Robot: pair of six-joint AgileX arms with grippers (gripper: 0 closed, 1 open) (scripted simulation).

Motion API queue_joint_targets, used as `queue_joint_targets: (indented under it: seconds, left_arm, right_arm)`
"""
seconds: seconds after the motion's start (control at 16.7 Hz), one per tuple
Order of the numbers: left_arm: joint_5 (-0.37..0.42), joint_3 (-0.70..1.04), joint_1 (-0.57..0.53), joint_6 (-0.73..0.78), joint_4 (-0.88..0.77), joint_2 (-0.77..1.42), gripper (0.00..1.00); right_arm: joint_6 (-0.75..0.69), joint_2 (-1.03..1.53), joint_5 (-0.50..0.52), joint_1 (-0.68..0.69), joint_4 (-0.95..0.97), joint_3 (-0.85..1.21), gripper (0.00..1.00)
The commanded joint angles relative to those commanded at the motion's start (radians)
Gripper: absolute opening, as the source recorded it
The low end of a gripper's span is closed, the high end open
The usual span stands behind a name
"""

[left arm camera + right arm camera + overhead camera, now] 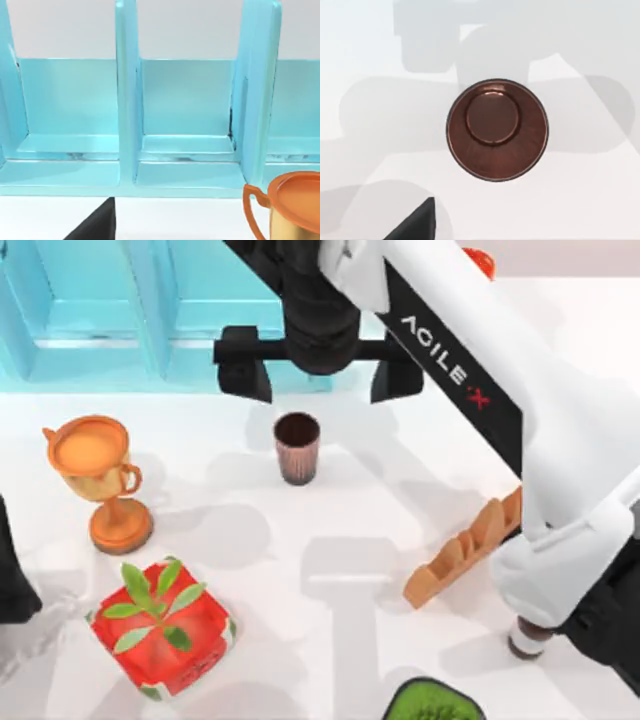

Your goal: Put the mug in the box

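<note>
The mug [297, 448] is a small reddish-brown ribbed cup standing upright on the white table, just in front of the light blue box [110, 320] with its divided compartments. My right gripper [318, 368] hangs above the mug's far side, open, its two black fingers spread wide. The right wrist view looks straight down into the mug [497, 129], with one fingertip [415, 224] at the picture's edge. My left arm [12, 575] is parked at the table's left edge. Its wrist view faces the box [180, 115], with one fingertip [96, 226] set off to the side.
An orange two-handled goblet [100, 478] stands left of the mug, and its rim is in the left wrist view [295, 200]. A red cube with a green plant [162, 628] sits front left. An orange rack [465, 548] lies right of the mug, a green object [432, 702] at the front edge.
</note>
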Motion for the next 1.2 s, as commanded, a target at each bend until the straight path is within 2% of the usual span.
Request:
queue_joint_targets:
  seconds: [0.48, 0.84, 1.2]
  left_arm:
    - [0.000, 0.000, 0.000, 0.000, 0.000, 0.000, 1.00]
    - [0.000, 0.000, 0.000, 0.000, 0.000, 0.000, 1.00]
    - [0.000, 0.000, 0.000, 0.000, 0.000, 0.000, 1.00]
  right_arm:
    - [-0.030, 0.292, -0.001, -0.027, 0.036, 0.258, 1.00]
    - [-0.034, 0.326, -0.002, -0.031, 0.041, 0.290, 1.00]
    - [-0.034, 0.326, -0.002, -0.031, 0.041, 0.290, 0.55]
